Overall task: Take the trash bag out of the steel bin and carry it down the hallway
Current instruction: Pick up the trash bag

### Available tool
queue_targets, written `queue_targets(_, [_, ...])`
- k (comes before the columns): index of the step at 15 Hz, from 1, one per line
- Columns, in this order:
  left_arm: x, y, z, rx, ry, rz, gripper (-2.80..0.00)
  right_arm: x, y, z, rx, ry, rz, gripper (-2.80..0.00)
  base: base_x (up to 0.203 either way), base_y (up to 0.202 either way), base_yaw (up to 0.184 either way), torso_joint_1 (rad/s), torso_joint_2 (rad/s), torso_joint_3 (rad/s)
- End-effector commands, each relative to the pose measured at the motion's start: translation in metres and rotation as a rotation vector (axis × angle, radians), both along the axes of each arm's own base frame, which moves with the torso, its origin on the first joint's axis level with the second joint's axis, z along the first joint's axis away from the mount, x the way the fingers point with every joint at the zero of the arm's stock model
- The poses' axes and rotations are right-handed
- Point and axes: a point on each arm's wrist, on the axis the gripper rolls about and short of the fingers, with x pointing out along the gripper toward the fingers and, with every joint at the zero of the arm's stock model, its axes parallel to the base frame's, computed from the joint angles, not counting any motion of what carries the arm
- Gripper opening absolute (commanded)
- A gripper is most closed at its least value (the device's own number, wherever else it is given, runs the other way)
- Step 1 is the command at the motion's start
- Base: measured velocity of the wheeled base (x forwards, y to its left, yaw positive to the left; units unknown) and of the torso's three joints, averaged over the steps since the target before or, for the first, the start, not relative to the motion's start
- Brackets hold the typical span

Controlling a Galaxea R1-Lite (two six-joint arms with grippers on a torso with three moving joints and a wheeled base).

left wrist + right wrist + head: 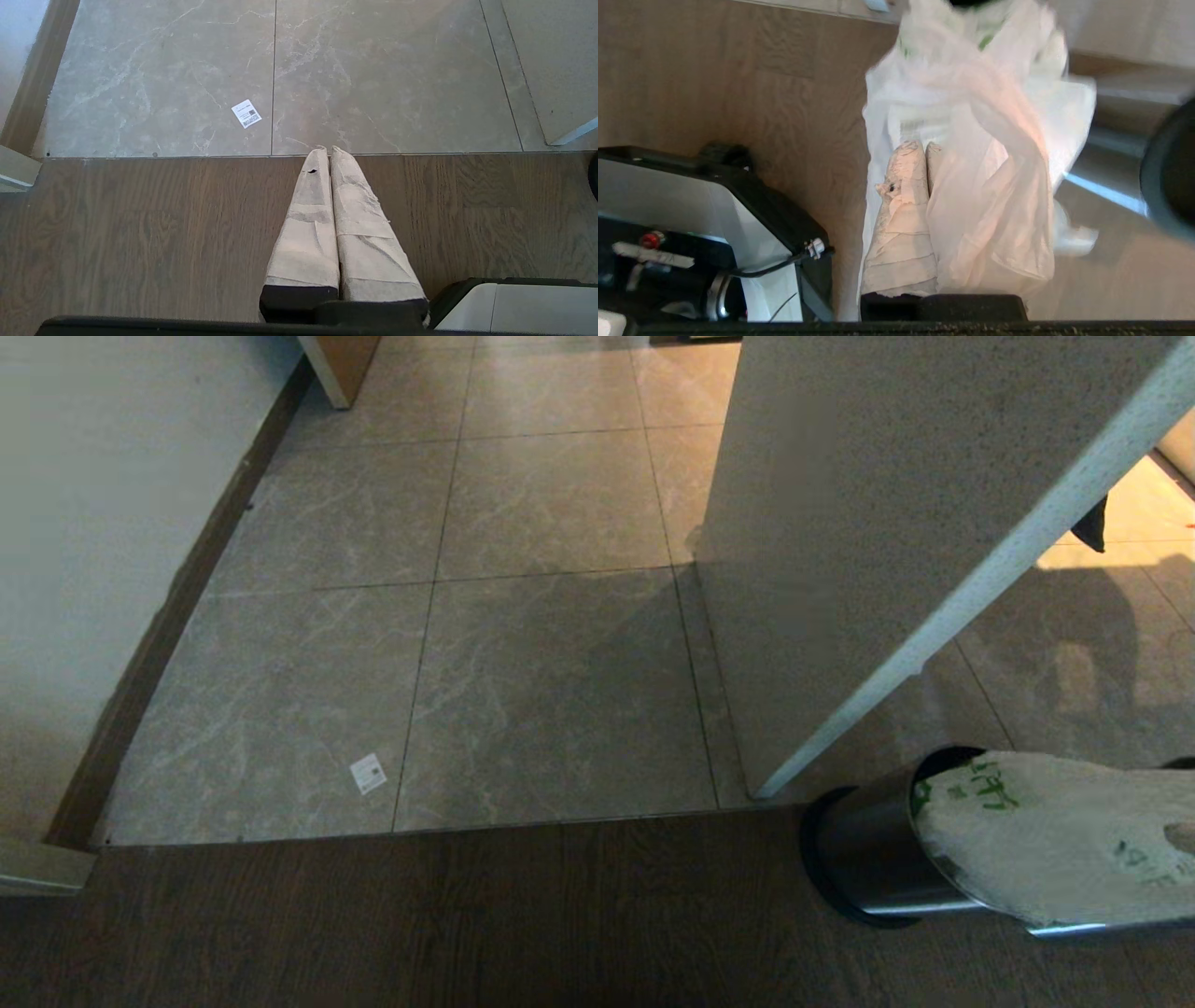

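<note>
The right claw (pixel 924 147) is closed on the bag (pixel 971 154), whose thin film drapes over its fingers. In the head view the bag (pixel 1055 840) stretches out of the bin (pixel 864 859) on the wooden floor. It looks light, soft and slippery, likely to tear if snagged on the rim; bunched film near the handles seems the safest hold. The left claw (pixel 329 151) hangs closed and empty above the floor.
</note>
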Motion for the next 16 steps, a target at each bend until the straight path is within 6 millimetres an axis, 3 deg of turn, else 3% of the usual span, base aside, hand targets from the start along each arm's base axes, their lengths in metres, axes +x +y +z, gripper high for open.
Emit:
queue_targets(1, [0.000,0.000,0.000,-0.001,0.000,0.001,-2.80,-0.053,0.036,-0.018,-0.060,-0.133,-0.016,-2.80,0.000,0.000,0.000,0.000,0.00,0.000])
queue_targets(4, [0.000,0.000,0.000,-0.001,0.000,0.001,-2.80,-0.087,0.048,-0.062,-0.084,-0.170,-0.069,-2.80,0.000,0.000,0.000,0.000,0.00,0.000])
queue_targets(9, [0.000,0.000,0.000,-0.001,0.000,0.001,-2.80,-0.110,0.049,-0.114,-0.141,-0.186,-0.197,-2.80,0.000,0.000,0.000,0.000,0.00,0.000])
queue_targets(13, [0.000,0.000,0.000,-0.001,0.000,0.001,-2.80,-0.108,0.048,-0.119,-0.057,-0.311,-0.247,-2.80,0.000,0.000,0.000,0.000,0.00,0.000])
queue_targets(16, [0.000,0.000,0.000,-0.001,0.000,0.001,-2.80,-0.107,0.048,-0.120,-0.053,-0.348,-0.121,-2.80,0.000,0.000,0.000,0.000,0.00,0.000])
